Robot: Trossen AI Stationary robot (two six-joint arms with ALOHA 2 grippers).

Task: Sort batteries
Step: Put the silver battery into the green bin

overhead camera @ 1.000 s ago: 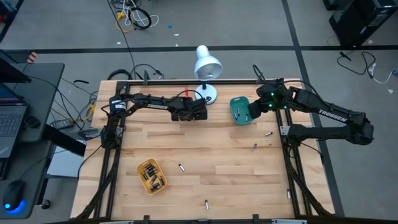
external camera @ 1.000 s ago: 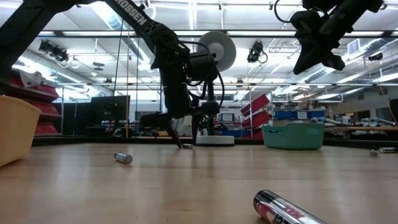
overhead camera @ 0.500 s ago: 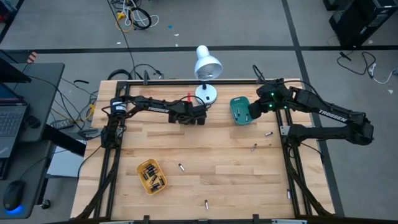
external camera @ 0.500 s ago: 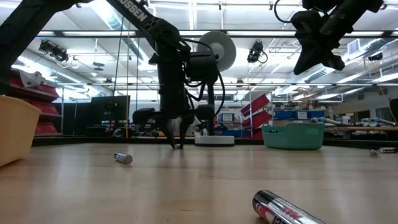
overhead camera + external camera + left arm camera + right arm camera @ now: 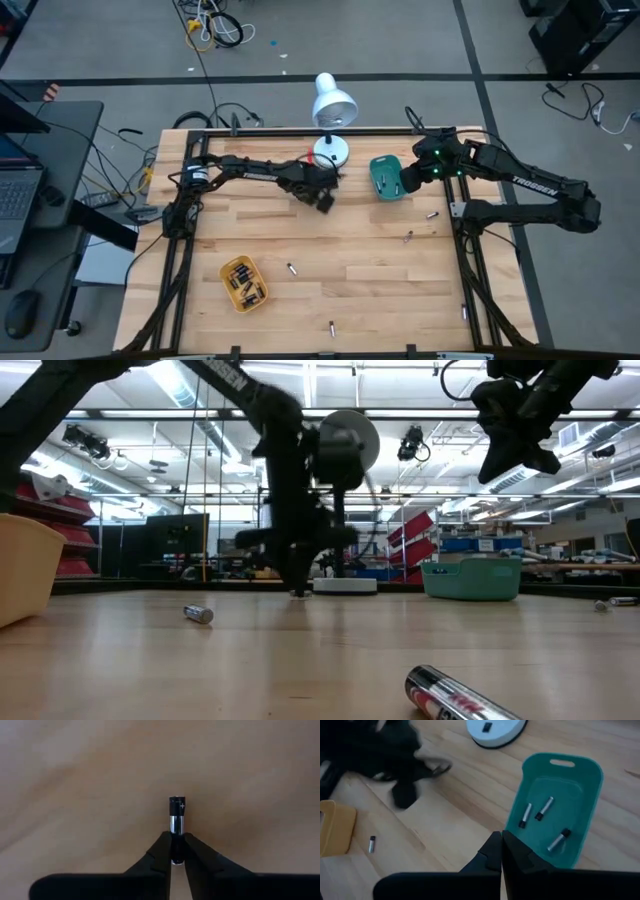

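near tabletop's far edge, left gripper [image 5: 176,851] fingers pinch battery [image 5: 176,820] by tail end. carry level toward yellow tray [image 5: 243,283], no jerks. right gripper [image 5: 501,851] fingers closed, empty, over teal tray [image 5: 555,815].

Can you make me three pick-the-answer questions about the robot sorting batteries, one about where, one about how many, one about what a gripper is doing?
1. Where is the teal tray?
A. near the lamp, under the right gripper
B. at the table's front edge
C. on the floor

2. How many batteries lie in the teal tray?
A. none
B. three
C. ten

3. What is the left gripper doing?
A. gaping open
B. pinching a battery
C. holding the lamp

Answers:
1 A: the high view shows the tray beside the lamp base, with the right gripper above it.
2 B: the right wrist view shows three cells inside.
3 B: the left wrist view shows a battery clamped between its fingers.
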